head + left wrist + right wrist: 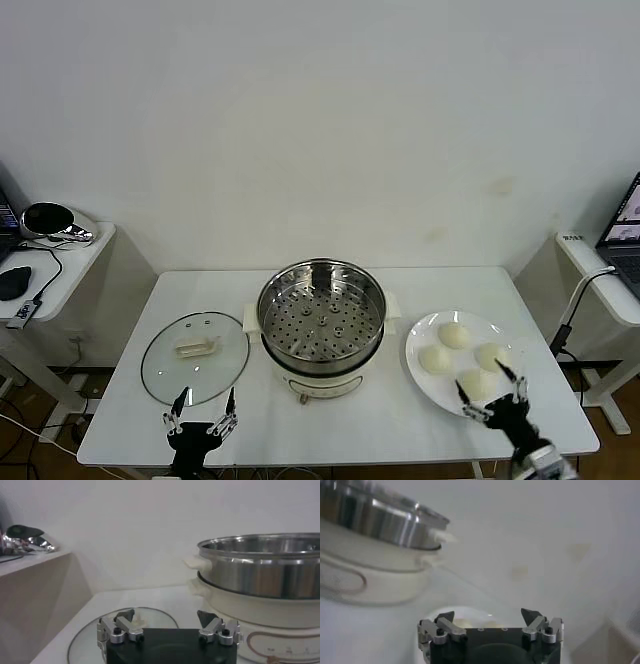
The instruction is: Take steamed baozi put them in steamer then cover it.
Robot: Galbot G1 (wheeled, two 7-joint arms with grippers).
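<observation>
Four cream-white baozi lie on a white plate (420, 375) at the right: one at the back (455, 336), one at the left (435, 359), one at the right (491, 356) and one at the front (474, 382). The steel steamer (321, 316) stands uncovered at the table's middle on its cream base; it also shows in the left wrist view (265, 565) and the right wrist view (380, 517). The glass cover (194, 357) lies flat to its left, also in the left wrist view (90, 635). My right gripper (494, 394) is open well above the table. My left gripper (203, 408) is open in the air, short of the cover.
Side desks stand at both ends of the white table (330, 420): the left one holds a black-and-silver device (50, 222) and a mouse (13, 282), the right one a laptop (625, 235). A white wall is behind.
</observation>
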